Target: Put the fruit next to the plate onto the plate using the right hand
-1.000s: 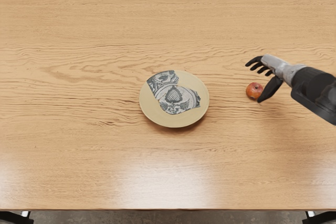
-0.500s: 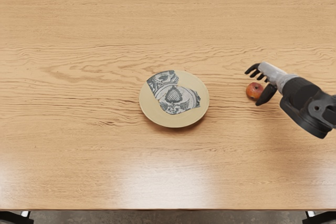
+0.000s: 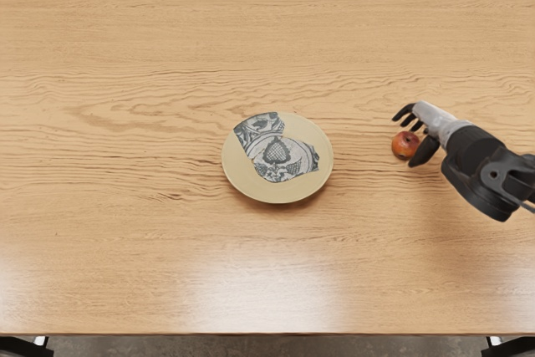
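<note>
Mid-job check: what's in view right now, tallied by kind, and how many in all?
plate: 1
fruit: 1
right hand: 1, open beside the fruit
Total: 2 things on the table, plus 1 hand.

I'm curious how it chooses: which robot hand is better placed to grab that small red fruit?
The right. Its robot hand is open, just beside the fruit, which lies on the table right of the plate. No left arm shows.

Right robot hand [image 3: 420, 128] low, fingers spread.
</note>
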Controlling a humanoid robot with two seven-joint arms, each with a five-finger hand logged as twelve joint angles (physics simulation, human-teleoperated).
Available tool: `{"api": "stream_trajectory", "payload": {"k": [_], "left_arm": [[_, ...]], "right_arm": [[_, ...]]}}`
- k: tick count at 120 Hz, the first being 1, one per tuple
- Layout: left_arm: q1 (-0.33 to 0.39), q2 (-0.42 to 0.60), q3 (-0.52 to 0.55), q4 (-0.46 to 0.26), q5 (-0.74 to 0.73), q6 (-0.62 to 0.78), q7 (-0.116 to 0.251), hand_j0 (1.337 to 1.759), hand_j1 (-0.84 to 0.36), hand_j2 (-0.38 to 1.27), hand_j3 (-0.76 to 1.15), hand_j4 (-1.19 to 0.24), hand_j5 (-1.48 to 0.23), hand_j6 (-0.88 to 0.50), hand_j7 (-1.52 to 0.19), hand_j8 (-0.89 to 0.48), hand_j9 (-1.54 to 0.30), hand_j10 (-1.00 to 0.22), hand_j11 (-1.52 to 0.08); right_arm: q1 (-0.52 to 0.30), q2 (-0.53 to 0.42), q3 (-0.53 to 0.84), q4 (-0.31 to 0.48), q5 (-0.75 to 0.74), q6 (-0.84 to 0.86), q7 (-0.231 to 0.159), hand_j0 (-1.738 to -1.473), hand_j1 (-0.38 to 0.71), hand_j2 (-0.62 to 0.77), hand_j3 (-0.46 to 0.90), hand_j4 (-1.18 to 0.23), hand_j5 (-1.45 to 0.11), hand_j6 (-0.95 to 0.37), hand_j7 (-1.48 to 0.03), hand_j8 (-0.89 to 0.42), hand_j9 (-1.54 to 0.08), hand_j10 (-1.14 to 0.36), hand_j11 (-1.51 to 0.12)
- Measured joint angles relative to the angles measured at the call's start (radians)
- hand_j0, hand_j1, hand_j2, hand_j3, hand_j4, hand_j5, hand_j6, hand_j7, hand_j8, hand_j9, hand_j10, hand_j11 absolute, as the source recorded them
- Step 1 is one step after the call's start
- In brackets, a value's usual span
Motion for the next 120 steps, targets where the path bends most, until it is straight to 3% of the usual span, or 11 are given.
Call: {"api": "stream_trajectory", "payload": {"k": [39,88,120], "left_arm": [[0.000,0.000,0.000,0.000,0.000,0.000,0.000,1.658,0.07,0.05,0.00,-0.23,-0.30,-0.23,-0.30,-0.23,-0.30,-0.23,-0.30],[0.000,0.000,0.000,0.000,0.000,0.000,0.000,1.658,0.07,0.05,0.00,-0.23,-0.30,-0.23,-0.30,-0.23,-0.30,-0.23,-0.30],[0.000,0.000,0.000,0.000,0.000,0.000,0.000,1.658,0.07,0.05,0.00,-0.23,-0.30,-0.23,-0.30,-0.23,-0.30,-0.23,-0.30]], "right_arm": [[-0.004,0.021,-0.002,-0.042,-0.002,-0.002,0.000,-1.658,0.09,-0.07,0.00,-0.37,-0.48,-0.38,-0.48,-0.37,-0.48,-0.37,-0.48],[-0.001,0.041,-0.020,-0.049,-0.005,-0.002,0.000,-1.658,0.21,-0.09,0.00,-0.48,-0.61,-0.46,-0.62,-0.48,-0.61,-0.48,-0.61],[0.002,0.044,-0.018,-0.050,0.008,0.000,-0.001,-1.654,0.25,0.06,0.00,-0.59,-0.75,-0.43,-0.76,-0.44,-0.76,-0.59,-0.76]]}}
